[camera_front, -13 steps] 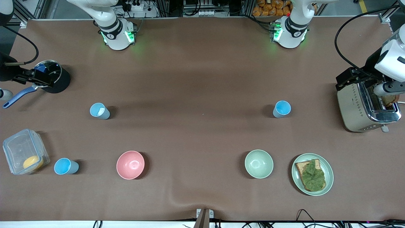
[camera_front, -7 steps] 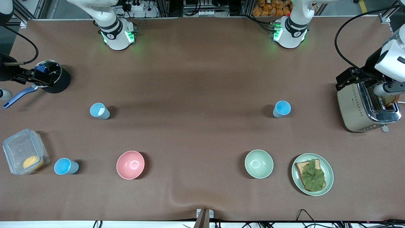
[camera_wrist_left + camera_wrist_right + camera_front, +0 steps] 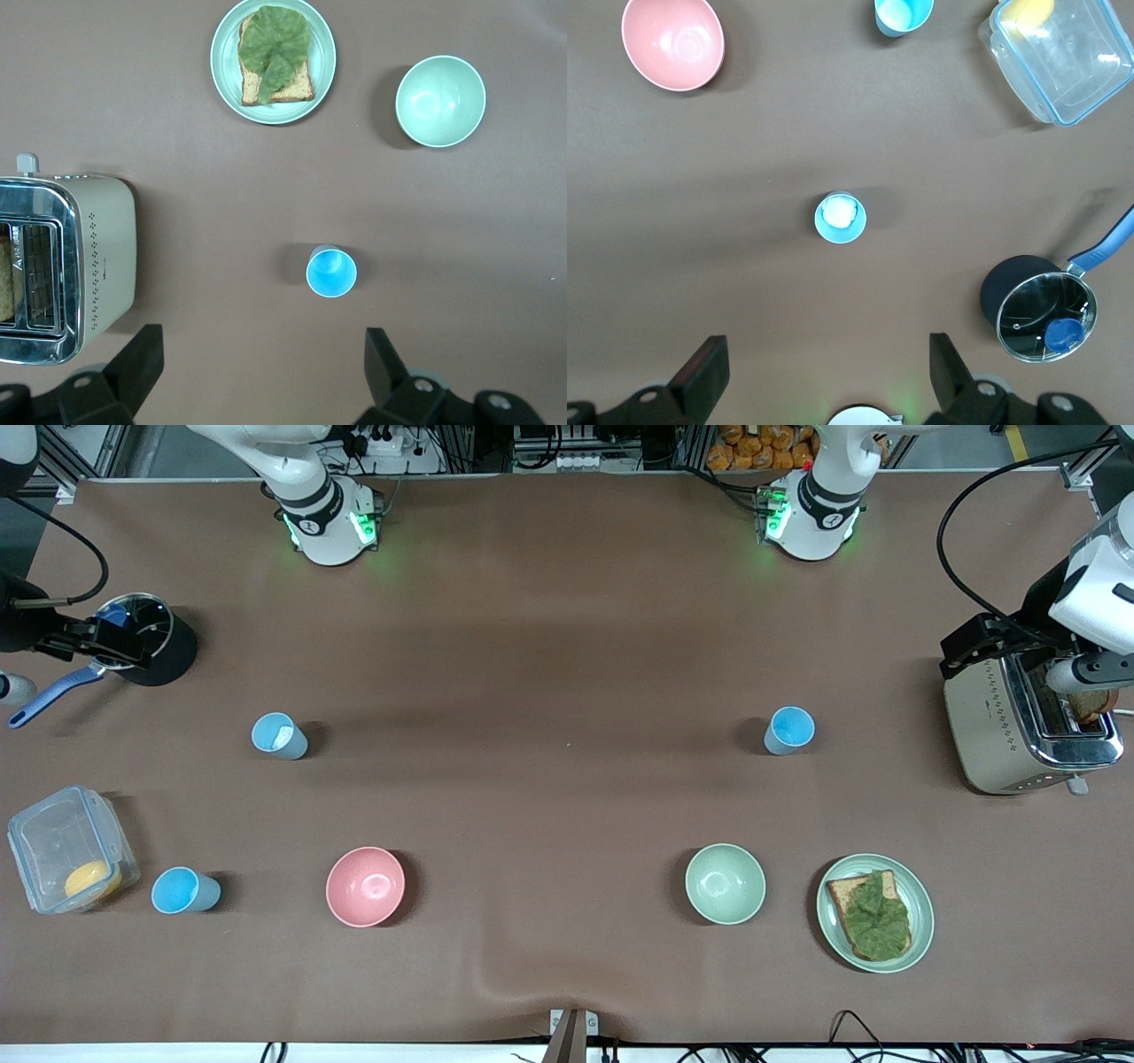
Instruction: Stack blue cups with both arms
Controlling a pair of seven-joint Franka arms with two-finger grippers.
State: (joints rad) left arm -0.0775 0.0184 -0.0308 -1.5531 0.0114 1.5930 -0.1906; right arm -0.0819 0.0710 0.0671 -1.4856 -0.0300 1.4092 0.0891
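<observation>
Cups standing apart, both arms waiting high with nothing picked up.

Three blue cups are sitting upright and well apart: the cup with the white patch (image 3: 279, 736) at the frame's left of middle, the plain cup (image 3: 789, 731) at its right of middle, and the third cup (image 3: 184, 891) at lower left, just beside the clear container (image 3: 71, 861). The left gripper (image 3: 257, 372) is hanging spread wide and empty over the plain cup, and the right gripper (image 3: 824, 372) likewise over the patched cup (image 3: 840, 218). Each arm is probably best descending straight, centring its cup between the fingers before clenching, then carrying one above the other's mouth. Both grippers are showing in the front view, and only fingertips are appearing in the wrist views.
</observation>
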